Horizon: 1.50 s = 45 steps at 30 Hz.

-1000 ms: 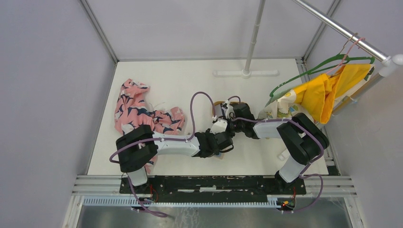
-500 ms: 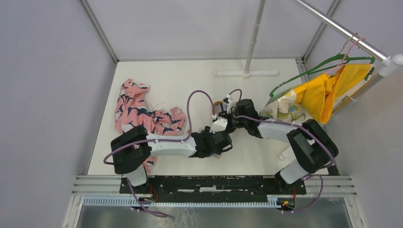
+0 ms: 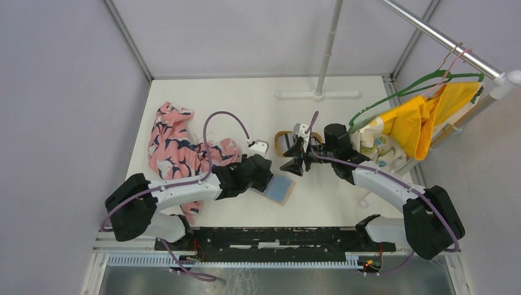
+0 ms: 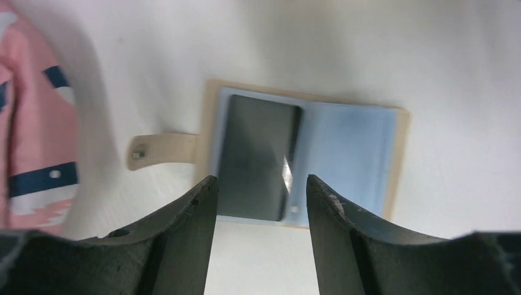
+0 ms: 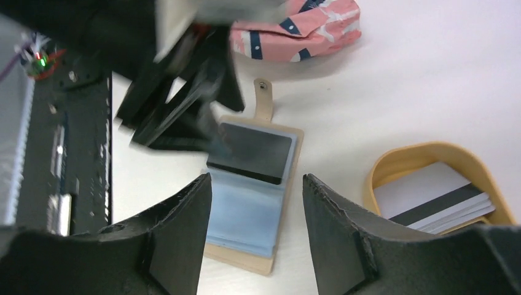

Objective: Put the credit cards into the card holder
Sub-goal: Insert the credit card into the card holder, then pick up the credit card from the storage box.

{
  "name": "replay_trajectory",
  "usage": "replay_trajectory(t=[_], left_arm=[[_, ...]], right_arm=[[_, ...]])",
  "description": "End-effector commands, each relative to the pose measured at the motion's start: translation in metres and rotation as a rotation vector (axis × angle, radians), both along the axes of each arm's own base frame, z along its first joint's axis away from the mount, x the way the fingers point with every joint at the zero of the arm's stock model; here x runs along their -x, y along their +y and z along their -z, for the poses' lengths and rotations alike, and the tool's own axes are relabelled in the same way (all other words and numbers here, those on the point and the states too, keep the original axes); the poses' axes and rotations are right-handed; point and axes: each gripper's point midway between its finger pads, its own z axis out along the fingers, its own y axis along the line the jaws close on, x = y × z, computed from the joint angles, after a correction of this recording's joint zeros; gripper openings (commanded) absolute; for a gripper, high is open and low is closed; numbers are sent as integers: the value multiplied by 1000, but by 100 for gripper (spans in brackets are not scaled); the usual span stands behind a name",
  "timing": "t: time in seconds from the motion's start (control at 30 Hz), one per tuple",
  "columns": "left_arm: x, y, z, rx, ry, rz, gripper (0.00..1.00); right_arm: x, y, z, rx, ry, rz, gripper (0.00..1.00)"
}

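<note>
Left claw and right claw gape empty; pink cloth lies left of the left claw; right wrist view shows credit cards in the tray.

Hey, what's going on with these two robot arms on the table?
The arms are filling a tan card holder that lies open on the table. One dark card is on the panel next to its tab. The left gripper and the right gripper both hover close to it, open and empty. The other credit cards sit stacked in an oval tray nearby.
</note>
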Motion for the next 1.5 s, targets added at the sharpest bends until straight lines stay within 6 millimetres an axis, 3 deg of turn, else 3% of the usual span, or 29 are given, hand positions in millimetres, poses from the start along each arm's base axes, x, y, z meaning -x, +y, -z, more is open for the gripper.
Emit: replay_trajectory(t=[0.0,0.13,0.33,0.63,0.93,1.07,1.23,1.47], left_arm=[[-22,7,-7,119,24,30,58],[-39,18,4,137,83,7,52],[-36,15,25,120,166,27,52],[-11,18,43,143,276,33,53],[31,-1,44,289,379,130,53],[34,-18,29,343,342,173,53],[25,-12,-1,382,223,164,53],[3,4,-64,482,-76,144,58]], right_arm=[[21,-7,4,26,-255,-193,61],[26,-9,16,52,-289,-247,60],[26,-11,18,63,-290,-251,60],[19,-15,16,74,-291,-229,60],[-5,-23,4,173,-305,-167,61],[-27,-27,-11,237,-318,-102,62],[-78,-37,-23,301,-236,139,63],[-122,-43,-5,234,60,358,63]])
